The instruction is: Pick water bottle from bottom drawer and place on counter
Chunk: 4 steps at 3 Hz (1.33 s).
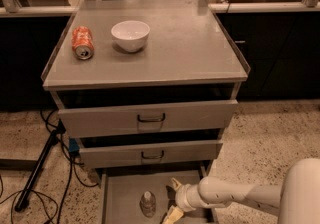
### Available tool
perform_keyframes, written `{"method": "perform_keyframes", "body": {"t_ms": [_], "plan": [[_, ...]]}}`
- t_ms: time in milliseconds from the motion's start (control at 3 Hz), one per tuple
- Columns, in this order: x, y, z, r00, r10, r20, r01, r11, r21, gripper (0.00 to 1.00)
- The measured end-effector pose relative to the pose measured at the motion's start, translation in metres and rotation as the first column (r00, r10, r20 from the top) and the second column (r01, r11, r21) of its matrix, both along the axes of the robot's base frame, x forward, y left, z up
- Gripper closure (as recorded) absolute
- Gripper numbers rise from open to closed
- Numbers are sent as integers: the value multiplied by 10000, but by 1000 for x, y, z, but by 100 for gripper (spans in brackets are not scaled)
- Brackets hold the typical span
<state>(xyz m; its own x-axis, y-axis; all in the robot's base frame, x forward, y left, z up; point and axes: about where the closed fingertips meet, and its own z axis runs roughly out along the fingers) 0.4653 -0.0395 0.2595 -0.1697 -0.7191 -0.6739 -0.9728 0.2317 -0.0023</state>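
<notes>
Grey metal bottom drawer (116, 194) open, small clear plastic water bottle (147, 204) upright inside, cream two-finger hand (169, 200) spread wide at its 3 o'clock, flat grey bench (190, 53) at 12 o'clock bearing orange soda can (82, 43), white bowl (130, 34).

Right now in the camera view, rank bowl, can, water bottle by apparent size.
1. bowl
2. can
3. water bottle, seen nearly end-on, so its rank against the can is unsure.
The gripper is open beside it, over the bottom drawer.
</notes>
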Motion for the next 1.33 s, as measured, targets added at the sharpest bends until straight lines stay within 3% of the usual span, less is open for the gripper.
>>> {"method": "perform_keyframes", "body": {"t_ms": [1333], "plan": [[-1,17,-37,9969,-209,-757,296,9928,1164,0]]}}
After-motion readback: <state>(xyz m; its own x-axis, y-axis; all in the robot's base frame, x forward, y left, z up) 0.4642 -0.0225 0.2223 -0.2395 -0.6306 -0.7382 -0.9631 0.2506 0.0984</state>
